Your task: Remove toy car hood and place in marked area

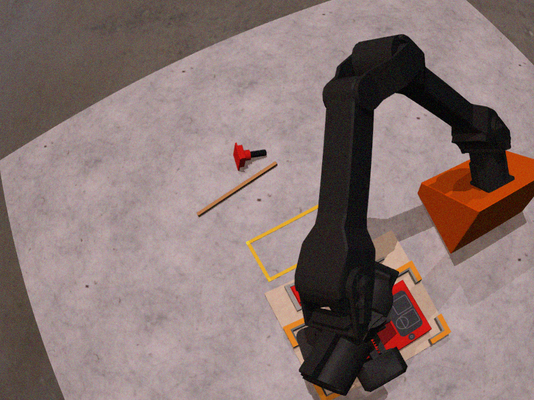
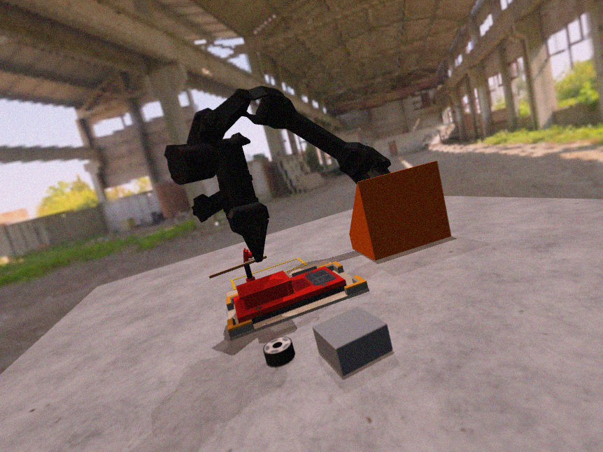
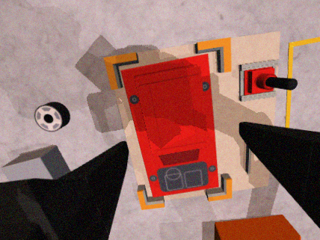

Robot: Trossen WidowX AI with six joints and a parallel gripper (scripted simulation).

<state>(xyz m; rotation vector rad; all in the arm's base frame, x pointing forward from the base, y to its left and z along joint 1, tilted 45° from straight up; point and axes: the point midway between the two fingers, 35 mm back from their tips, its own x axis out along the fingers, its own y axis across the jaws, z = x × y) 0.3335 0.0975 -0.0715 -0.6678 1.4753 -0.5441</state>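
The toy car (image 1: pixel 422 327) (image 2: pixel 303 285) (image 3: pixel 176 194) is red and sits on a beige board between orange corner brackets. Its hood (image 2: pixel 264 291) (image 3: pixel 166 106) is the raised red box at the end away from the dark panel; the arm mostly hides it in the top view. My gripper (image 2: pixel 257 258) (image 3: pixel 182 137) is open and empty above the car, its fingers one to each side in the wrist view. The marked area (image 1: pixel 258 261) (image 2: pixel 232 285) (image 3: pixel 290 59) is a yellow outline beside the board, with no hood inside the part that shows.
A red lever piece (image 3: pixel 265 81) stands in a grey holder on the board (image 3: pixel 258 50). Another red piece (image 1: pixel 240 155) and a wooden strip (image 1: pixel 236 189) lie beyond the outline. A wheel (image 2: pixel 278 351) (image 3: pixel 52 117) and grey block (image 2: pixel 352 339) lie nearby. An orange block (image 2: pixel 407 210) supports the arm.
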